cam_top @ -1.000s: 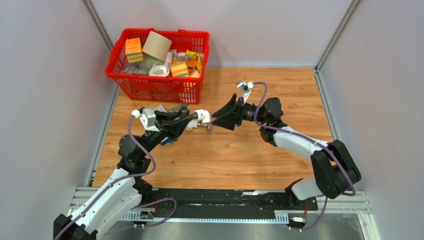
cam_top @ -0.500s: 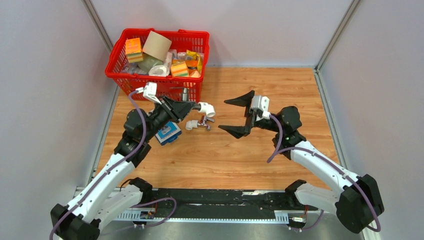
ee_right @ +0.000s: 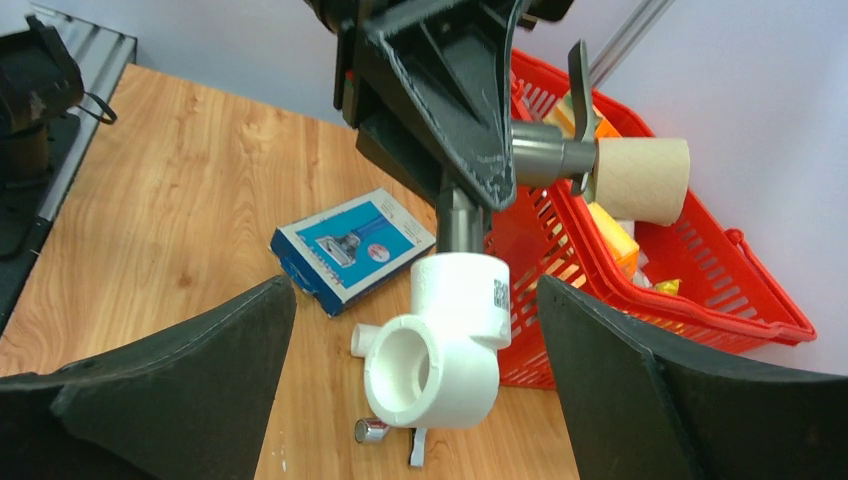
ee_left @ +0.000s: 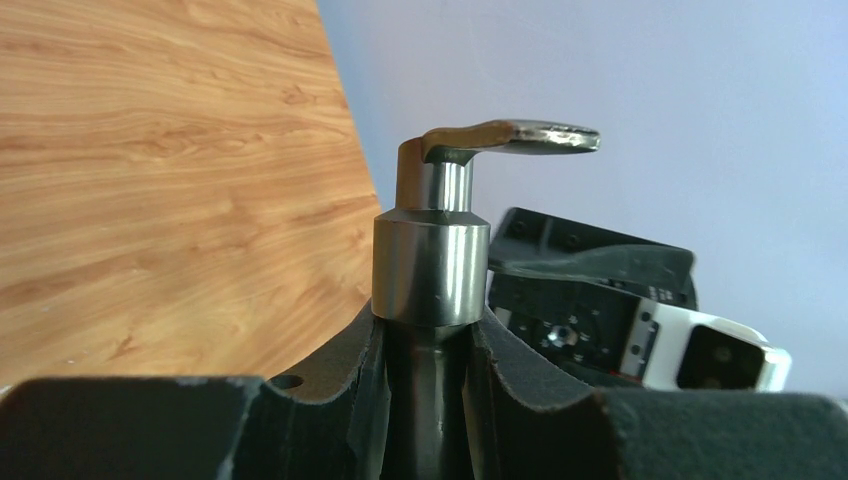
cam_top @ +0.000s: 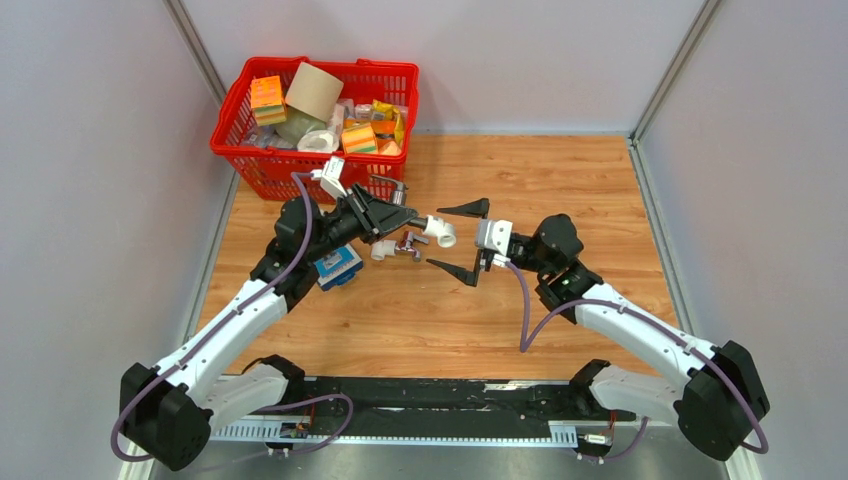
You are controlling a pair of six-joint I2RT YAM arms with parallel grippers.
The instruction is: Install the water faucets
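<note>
In the last second my right gripper (cam_top: pixel 437 238) has opened its jaws wide and is now starting to close them. Its 2 black fingers now stand either side of the white plastic elbow fitting (ee_right: pixel 440 352) without touching it.

The left gripper has dipped and swung towards the red plastic basket (cam_top: pixel 385 180). It stays clamped on the barrel of the grey metal faucet with the flat lever handle (ee_left: pixel 432 262), held in the air over the wooden table (cam_top: pixel 560 190), with the elbow on its free end.

Since the elbow hangs there unsupported, I judge it is fitted to this tap, though I cannot see how tight the joint is. The small shiny chrome faucet (cam_top: pixel 407 244) lies on the table just beside a second white elbow (cam_top: pixel 381 250), near the flat blue-and-white box (cam_top: pixel 335 267). I cannot tell whether those 2 are joined, so I would check that pair next.
</note>
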